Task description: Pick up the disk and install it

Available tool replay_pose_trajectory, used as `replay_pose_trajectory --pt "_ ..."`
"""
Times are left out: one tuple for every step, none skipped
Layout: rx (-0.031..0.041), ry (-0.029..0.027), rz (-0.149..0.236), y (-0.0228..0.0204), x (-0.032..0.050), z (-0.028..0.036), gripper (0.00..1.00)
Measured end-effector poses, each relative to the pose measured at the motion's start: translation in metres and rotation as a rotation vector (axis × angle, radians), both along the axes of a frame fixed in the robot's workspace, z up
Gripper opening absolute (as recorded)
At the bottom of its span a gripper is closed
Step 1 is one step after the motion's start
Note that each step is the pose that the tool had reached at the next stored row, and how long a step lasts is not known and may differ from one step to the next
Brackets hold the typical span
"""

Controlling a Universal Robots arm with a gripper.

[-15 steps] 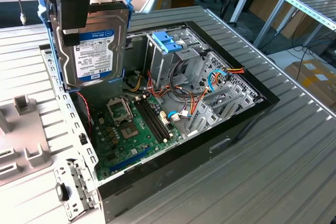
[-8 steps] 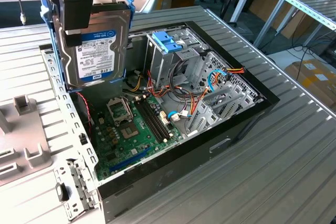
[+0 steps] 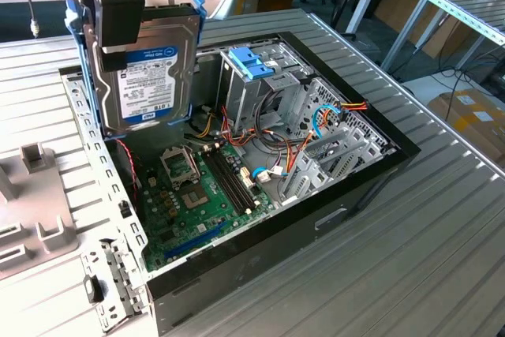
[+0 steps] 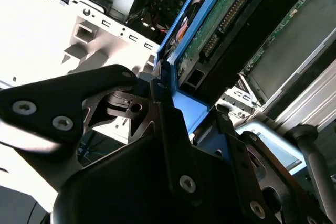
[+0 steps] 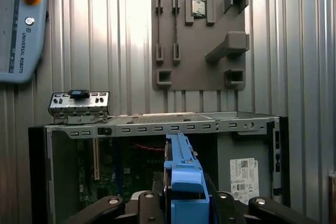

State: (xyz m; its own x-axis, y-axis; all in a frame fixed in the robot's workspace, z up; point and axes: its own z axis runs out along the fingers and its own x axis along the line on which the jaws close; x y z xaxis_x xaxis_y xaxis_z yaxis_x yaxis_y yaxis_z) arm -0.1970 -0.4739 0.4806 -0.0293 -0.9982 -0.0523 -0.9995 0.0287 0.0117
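Currently: gripper (image 3: 117,37) clenched on the disk (image 3: 154,76), pinching its flat faces near the top edge. The disk hangs on edge, label facing outward, over the open computer case (image 3: 331,219) on the desk (image 3: 410,274). It is at the exterior view's left, apart from the blue-topped drive cage (image 3: 252,65). Not yet installed. Judgement: this hold leaves the blue rails free to slide into a bay.
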Motion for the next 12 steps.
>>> replay_pose_trajectory --pt "-0.0001 0.0000 0.000 -0.0004 0.0004 0.0000 0.37" --pt "-0.0001 0.0001 0.000 -0.0007 0.0006 0.0000 0.37" --pt "0.0000 0.0000 0.000 -0.0010 0.0009 -0.0001 0.37" --pt "0.0000 0.0000 0.000 -0.0012 0.0011 -0.0001 0.37" --pt "0.0000 0.0000 0.000 -0.0015 0.0014 -0.0002 0.37" --pt "-0.0001 0.0000 0.000 -0.0017 0.0018 -0.0002 0.37" --pt "-0.0001 0.0000 0.000 -0.0019 0.0019 -0.0002 0.37" --pt "-0.0001 0.0001 0.000 -0.0020 0.0022 -0.0002 0.37" --pt "-0.0001 0.0001 0.000 -0.0021 0.0025 -0.0002 0.37" --pt "-0.0001 0.0001 0.000 -0.0022 0.0028 -0.0003 0.37" --pt "-0.0001 0.0000 0.000 -0.0024 0.0032 -0.0004 0.37" --pt "-0.0001 0.0001 0.000 -0.0026 0.0037 -0.0004 0.37"
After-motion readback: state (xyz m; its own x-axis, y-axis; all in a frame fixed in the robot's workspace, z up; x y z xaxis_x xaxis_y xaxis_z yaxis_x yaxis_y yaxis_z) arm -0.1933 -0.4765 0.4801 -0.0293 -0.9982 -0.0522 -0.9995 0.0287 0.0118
